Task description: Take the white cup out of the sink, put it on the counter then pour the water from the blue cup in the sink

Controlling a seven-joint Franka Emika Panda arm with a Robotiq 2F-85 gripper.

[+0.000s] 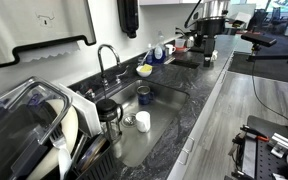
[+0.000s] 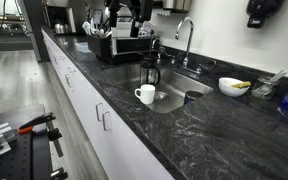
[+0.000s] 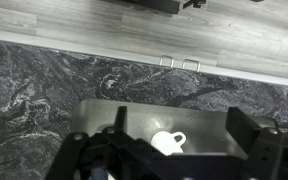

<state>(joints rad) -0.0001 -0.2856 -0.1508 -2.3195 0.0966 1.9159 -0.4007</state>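
Observation:
The white cup (image 1: pixel 142 121) (image 2: pixel 146 94), which has a handle, stands upright in the sink (image 1: pixel 132 148) (image 2: pixel 170 103). In the wrist view it (image 3: pixel 167 142) lies below and between my gripper's fingers (image 3: pixel 184 122), which are spread open and empty well above the basin (image 3: pixel 94 115). The blue cup (image 1: pixel 144 95) (image 2: pixel 192 96) stands at the sink's end near the faucet; whether it is inside the basin or on its rim I cannot tell. The dark speckled counter (image 1: pixel 214 100) (image 2: pixel 214 135) (image 3: pixel 34 90) surrounds the sink. The gripper shows in both exterior views.
A clear jar with a black lid (image 1: pixel 109 115) (image 2: pixel 151 72) stands in the sink beside the white cup. The chrome faucet (image 1: pixel 108 62) (image 2: pixel 187 40) rises behind. A bowl (image 1: pixel 144 70) (image 2: pixel 232 86) and a dish rack (image 1: pixel 34 125) (image 2: pixel 119 45) sit on the counter.

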